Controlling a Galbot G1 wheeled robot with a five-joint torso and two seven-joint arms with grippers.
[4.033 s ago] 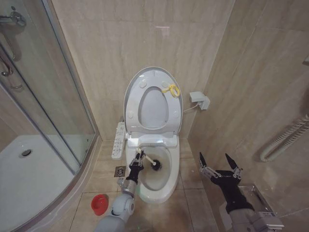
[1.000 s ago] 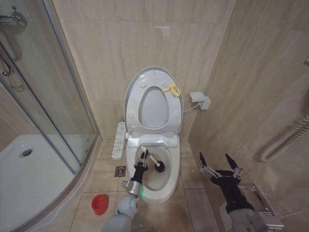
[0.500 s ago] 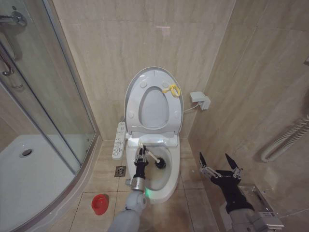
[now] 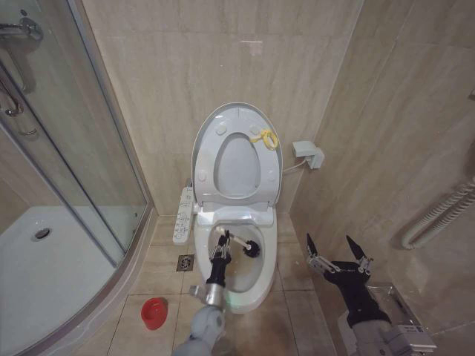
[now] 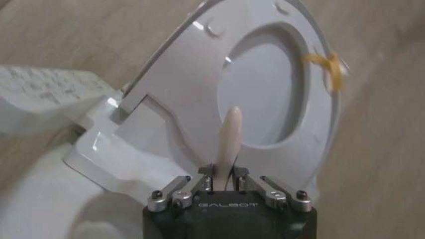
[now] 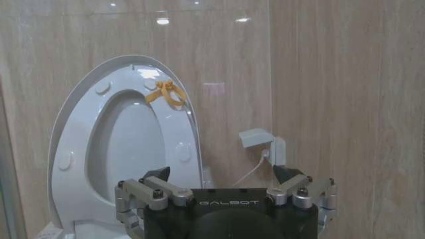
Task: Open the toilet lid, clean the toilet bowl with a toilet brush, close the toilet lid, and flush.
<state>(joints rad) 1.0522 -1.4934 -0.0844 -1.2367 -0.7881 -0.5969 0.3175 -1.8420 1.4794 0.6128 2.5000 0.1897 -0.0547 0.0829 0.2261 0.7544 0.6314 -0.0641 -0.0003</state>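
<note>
The toilet lid [image 4: 236, 117] stands raised against the wall together with the seat, its yellow loop [image 4: 263, 137] at the top. Below it lies the toilet bowl [image 4: 256, 285], white with brownish stains. My left gripper [image 4: 220, 245] hovers over the bowl's left side, shut on the thin white handle of the toilet brush [image 4: 239, 241]. The brush's dark head [image 4: 252, 249] sits inside the bowl near the back. In the left wrist view the handle [image 5: 230, 130] sticks out between the shut fingers toward the raised lid [image 5: 192, 94]. My right gripper [image 4: 329, 240] waits open, right of the toilet.
A red holder cup [image 4: 153, 313] stands on the floor left of the toilet. The button panel [image 4: 182, 215] juts from the toilet's left side. A glass shower enclosure [image 4: 67, 185] fills the left. A wall box [image 4: 306, 153] and a white coiled hose [image 4: 438, 211] are on the right.
My left arm has swung rightward over the bowl. The brush head has slid right and toward the back of the bowl. The right arm has stayed still.
</note>
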